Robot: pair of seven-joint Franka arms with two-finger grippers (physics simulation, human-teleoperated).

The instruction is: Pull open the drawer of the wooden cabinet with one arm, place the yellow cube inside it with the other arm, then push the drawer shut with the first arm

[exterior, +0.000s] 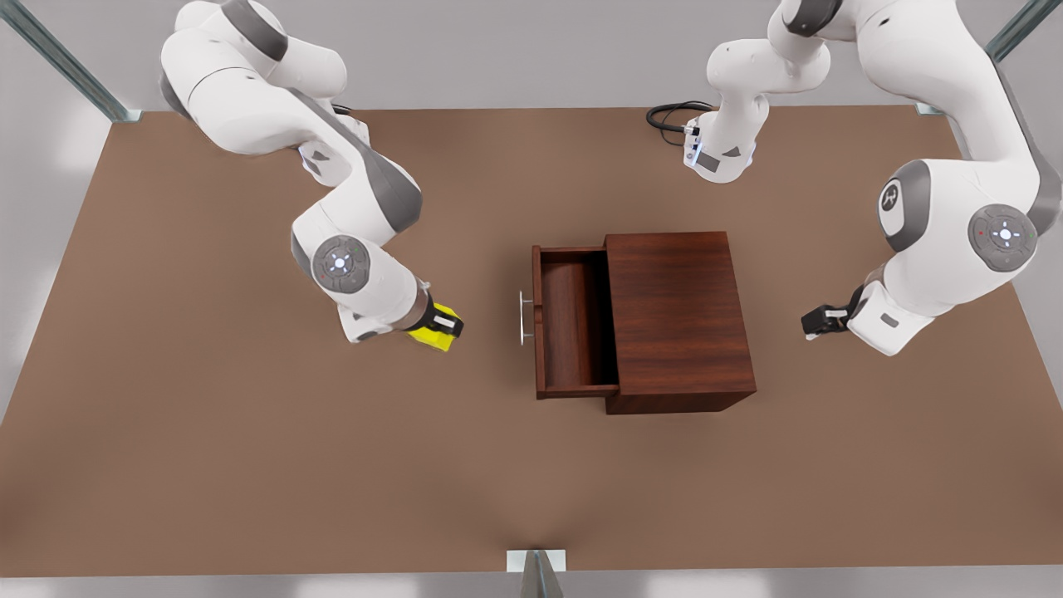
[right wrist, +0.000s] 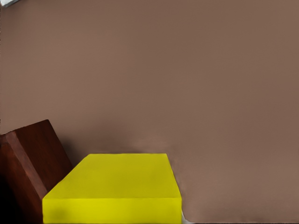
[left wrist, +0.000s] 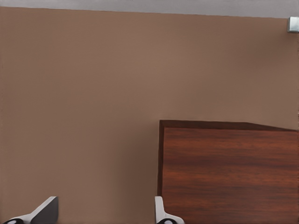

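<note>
The drawer (exterior: 573, 332) stands pulled out of the wooden cabinet (exterior: 677, 320) toward the front view's left, its silver bar handle (exterior: 524, 318) foremost and its tray bare; the step in hand, as I judge it, is carrying the yellow cube (exterior: 435, 334) over that tray and letting it go.

The right gripper (exterior: 438, 325), on the arm at the front view's left, is closed on the yellow cube, which sits between its fingers and fills the near part of the right wrist view (right wrist: 114, 189); the drawer lies just beyond the gripper, a little apart, with the handle the nearest part of it.

To do this well, the cube should be raised enough to clear the handle and the drawer's front wall, brought over the middle of the tray, then lowered close to the floor before the fingers part; releasing high risks a bounce against the wall.

The left gripper (exterior: 818, 322) waits on the far side of the cabinet, near its back; its fingers (left wrist: 44, 210) stand apart and hold nothing, with the cabinet's wooden side just ahead of them on the table (exterior: 249, 465).
</note>
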